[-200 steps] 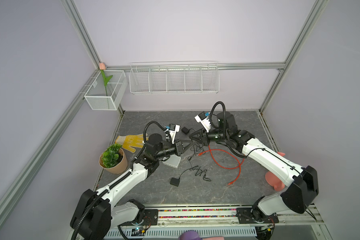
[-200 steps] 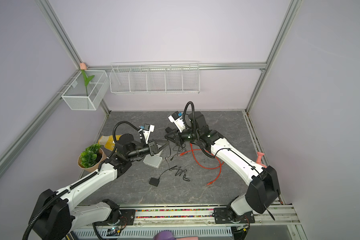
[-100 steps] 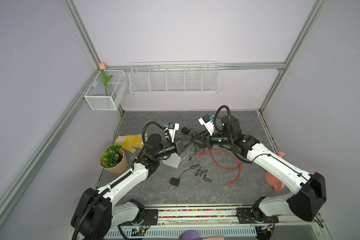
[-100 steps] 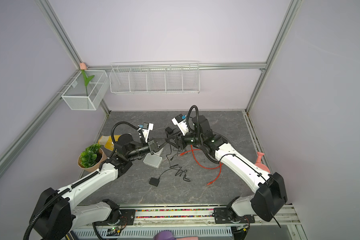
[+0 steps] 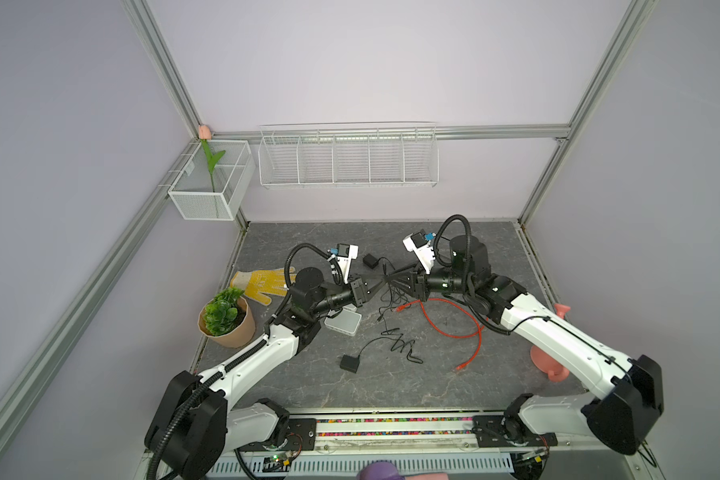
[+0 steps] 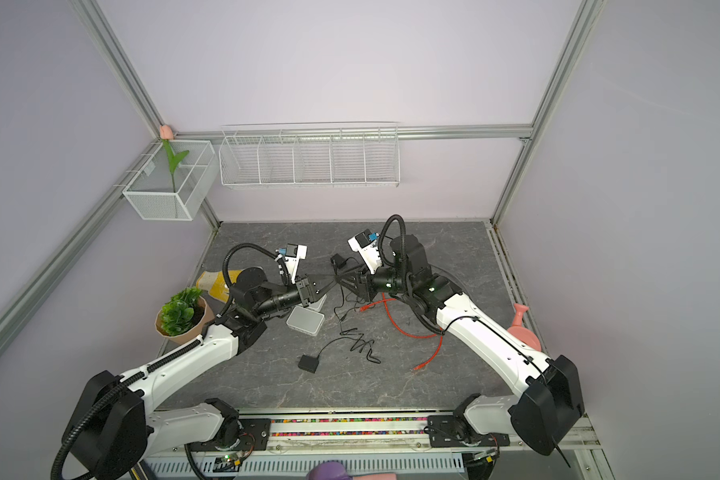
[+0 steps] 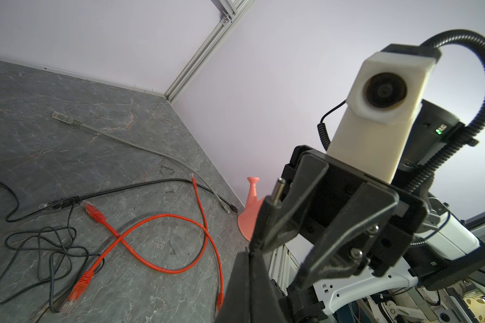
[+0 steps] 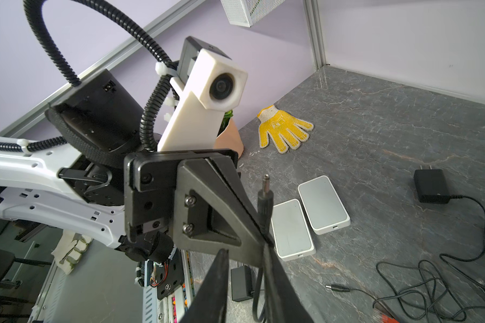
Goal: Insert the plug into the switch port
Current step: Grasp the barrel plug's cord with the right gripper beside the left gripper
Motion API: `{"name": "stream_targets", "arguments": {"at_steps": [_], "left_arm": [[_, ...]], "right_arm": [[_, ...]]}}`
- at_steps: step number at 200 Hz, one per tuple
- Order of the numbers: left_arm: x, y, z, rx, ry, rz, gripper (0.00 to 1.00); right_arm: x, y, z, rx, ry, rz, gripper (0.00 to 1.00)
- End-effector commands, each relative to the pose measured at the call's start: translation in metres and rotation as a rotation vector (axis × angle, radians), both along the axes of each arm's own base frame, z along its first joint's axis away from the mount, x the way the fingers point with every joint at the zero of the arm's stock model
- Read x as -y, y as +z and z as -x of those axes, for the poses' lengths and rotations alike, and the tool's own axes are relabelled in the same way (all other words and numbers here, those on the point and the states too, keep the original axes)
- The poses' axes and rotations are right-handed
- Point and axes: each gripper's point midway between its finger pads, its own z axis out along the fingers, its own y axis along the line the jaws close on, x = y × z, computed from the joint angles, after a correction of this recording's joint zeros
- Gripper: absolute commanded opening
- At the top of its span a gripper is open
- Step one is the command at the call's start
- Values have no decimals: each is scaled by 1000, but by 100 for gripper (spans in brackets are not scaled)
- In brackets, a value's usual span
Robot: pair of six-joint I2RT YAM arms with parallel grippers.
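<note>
A black barrel plug (image 7: 275, 193) with a metal tip stands out of my left gripper (image 7: 251, 251), which is shut on its base. It is held in mid-air above the table, as both top views show (image 5: 381, 284) (image 6: 333, 283). My right gripper (image 8: 245, 251) faces it tip to tip (image 5: 392, 282). Its jaws are apart, and the plug's lead (image 8: 257, 290) hangs between them close to one finger. The plug (image 8: 264, 201) rises past that finger. Two white switches (image 8: 291, 229) (image 8: 324, 204) lie flat on the table below, with small ports on their near edges; one switch (image 5: 343, 322) shows beside my left arm.
A red network cable (image 5: 454, 328) loops on the grey table. Loose black leads with one adapter (image 5: 350, 362) lie in front, another adapter (image 5: 370, 261) behind. A yellow glove (image 5: 262, 282) and potted plant (image 5: 225, 316) sit left, a pink object (image 5: 549, 357) right.
My right gripper's jaws have come apart and its wrist has drawn back towards the right. The left gripper keeps its hold on the plug and has barely moved.
</note>
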Motion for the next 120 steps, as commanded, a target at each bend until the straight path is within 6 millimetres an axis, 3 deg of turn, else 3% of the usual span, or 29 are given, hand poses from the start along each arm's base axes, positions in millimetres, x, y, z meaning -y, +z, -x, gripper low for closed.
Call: {"name": "stream_targets", "arguments": {"at_steps": [1, 120], "left_arm": [[-2, 8, 4, 24, -3, 26, 0], [-2, 10, 6, 23, -4, 36, 0]], "right_arm": [[-5, 13, -12, 50, -6, -27, 26], [-9, 20, -25, 78, -29, -56, 24]]}}
